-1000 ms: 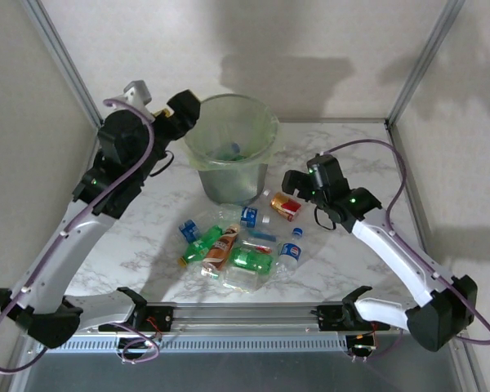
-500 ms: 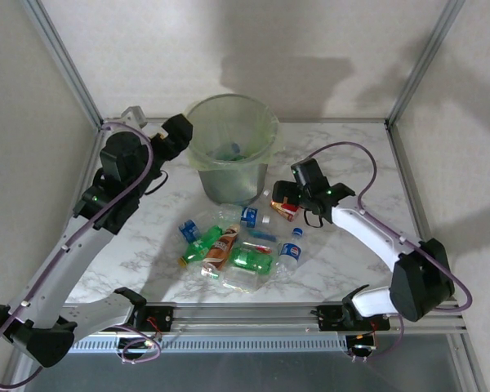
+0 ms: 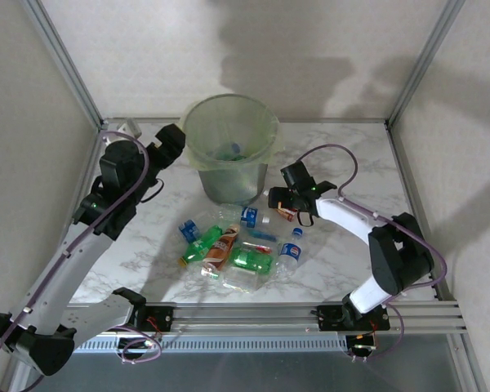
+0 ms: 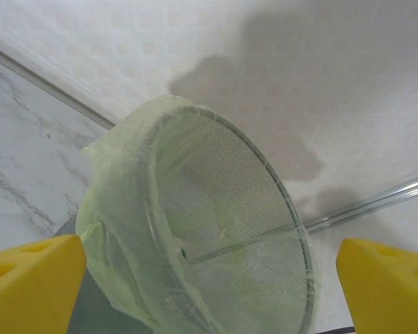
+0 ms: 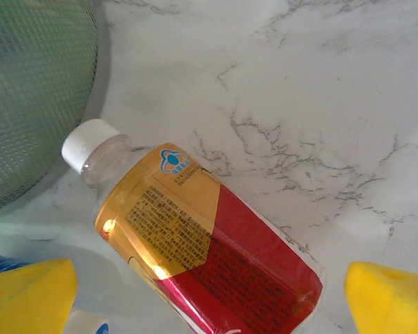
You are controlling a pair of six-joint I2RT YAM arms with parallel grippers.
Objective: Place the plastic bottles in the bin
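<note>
Top external camera looks down on the marbled surface (image 3: 351, 163), with both arms reaching in from its near edge. The left arm (image 3: 73, 245) runs up the left side; the right arm (image 3: 351, 220) bends in toward the middle.

The bin (image 3: 229, 184) stands upright at the far middle of the surface, its bag folded over the rim. Something blue lies at its bottom, too blurred to name.

In front of the bin lies the heap of bottles (image 3: 237, 245), all on their sides on the marble. Among them are a green bottle (image 3: 200, 243) at the left, a brown-labelled bottle (image 3: 220, 245) touching it, a second green one (image 3: 251, 260) nearer the arms, and a blue-labelled bottle (image 3: 249, 216) close to the bin's foot.

The left end effector (image 3: 173, 137) hangs just beside the bin's left rim. From the left wrist its yellow pads (image 4: 28, 285) stand spread wide with nothing between them, the bin's mouth ahead.

The right end effector (image 3: 282, 198) is low at the heap's right, near the bin's foot, over a red-and-orange bottle (image 5: 209, 257). From the right wrist that bottle lies flat, its white cap (image 5: 89, 142) pointing toward the bin's wall. The right pads (image 5: 386, 296) are spread to either side of it, not pinching.
</note>
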